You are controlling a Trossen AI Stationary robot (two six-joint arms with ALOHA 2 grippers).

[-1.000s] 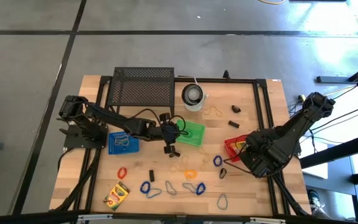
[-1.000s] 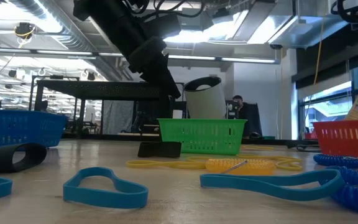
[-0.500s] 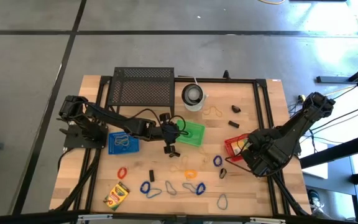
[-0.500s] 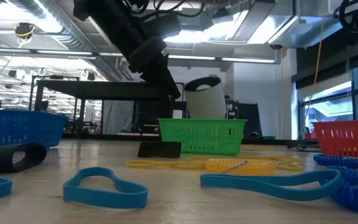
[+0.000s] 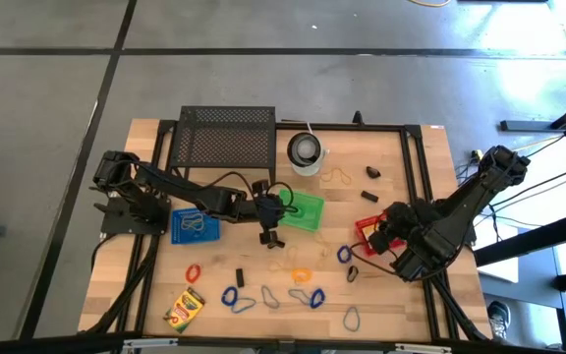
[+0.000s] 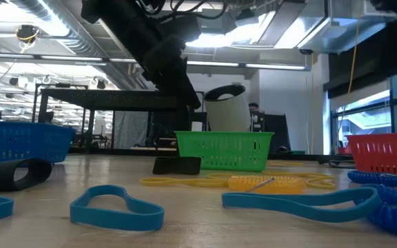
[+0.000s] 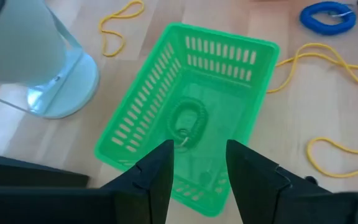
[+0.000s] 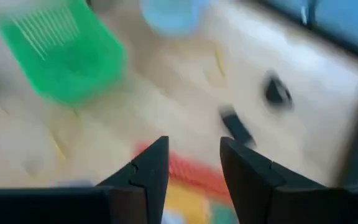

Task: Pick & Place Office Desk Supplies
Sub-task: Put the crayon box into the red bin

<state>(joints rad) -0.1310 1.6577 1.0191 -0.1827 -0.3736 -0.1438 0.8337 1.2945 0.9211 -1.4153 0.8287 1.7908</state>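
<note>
The left gripper (image 7: 196,163) hangs over the near edge of the green basket (image 7: 143,109), in the middle of the wooden table (image 5: 411,162). Its two dark fingers (image 7: 157,174) stand parted with a clear gap between them, and nothing is held or touched. Through the gap, a green coiled loop (image 7: 187,122) lies flat on the basket floor.

The right gripper (image 8: 193,163) is above the red basket (image 5: 369,230) at the table's right side. Its fingers are likewise apart with nothing between them. This wrist view is blurred, so what lies in the red basket cannot be told for sure.

The office supplies are spread over the front half of the table. A yellow-green crayon box (image 5: 185,309) lies near the front left corner, its long axis running diagonally. A red loop (image 5: 194,270) and a small black clip (image 5: 241,277) lie beside it, the clip's length pointing front to back. Blue loops (image 5: 236,297) form a row along the front, with an orange loop (image 5: 301,275) just behind them. A blue basket (image 5: 195,225) sits left of the green one, under the left arm. Behind them stand a black mesh rack (image 5: 226,137) and a round white cup (image 5: 305,151). Two more black clips (image 5: 370,173) lie right of the cup.
</note>
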